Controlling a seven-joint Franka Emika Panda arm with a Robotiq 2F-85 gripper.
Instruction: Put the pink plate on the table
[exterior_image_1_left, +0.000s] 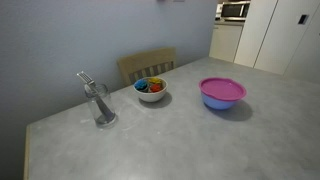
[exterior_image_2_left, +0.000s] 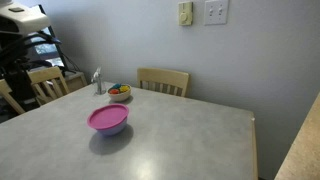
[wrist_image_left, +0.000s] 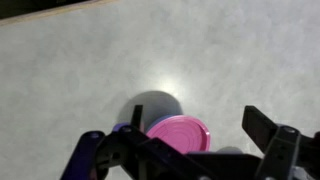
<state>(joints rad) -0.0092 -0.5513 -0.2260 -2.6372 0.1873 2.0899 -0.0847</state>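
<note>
The pink plate (exterior_image_1_left: 222, 88) lies upside-down like a lid on the periwinkle-blue bowl (exterior_image_1_left: 223, 103), which stands on the grey table (exterior_image_1_left: 200, 145). Both also show in an exterior view, plate (exterior_image_2_left: 108, 117) on bowl (exterior_image_2_left: 108, 129), near the middle of the table (exterior_image_2_left: 190, 140). In the wrist view the plate (wrist_image_left: 179, 132) lies below, between my two dark fingers. My gripper (wrist_image_left: 176, 138) is open and empty, above the plate and apart from it. The gripper shows at the left edge of one exterior view.
A small white bowl of colourful pieces (exterior_image_1_left: 151, 90) (exterior_image_2_left: 119, 92) and a glass holding a metal utensil (exterior_image_1_left: 100, 104) (exterior_image_2_left: 98, 82) stand near the table's far edge. Wooden chairs (exterior_image_1_left: 148, 65) (exterior_image_2_left: 163, 80) stand behind it, and one more chair (exterior_image_2_left: 45, 82) stands to the side.
</note>
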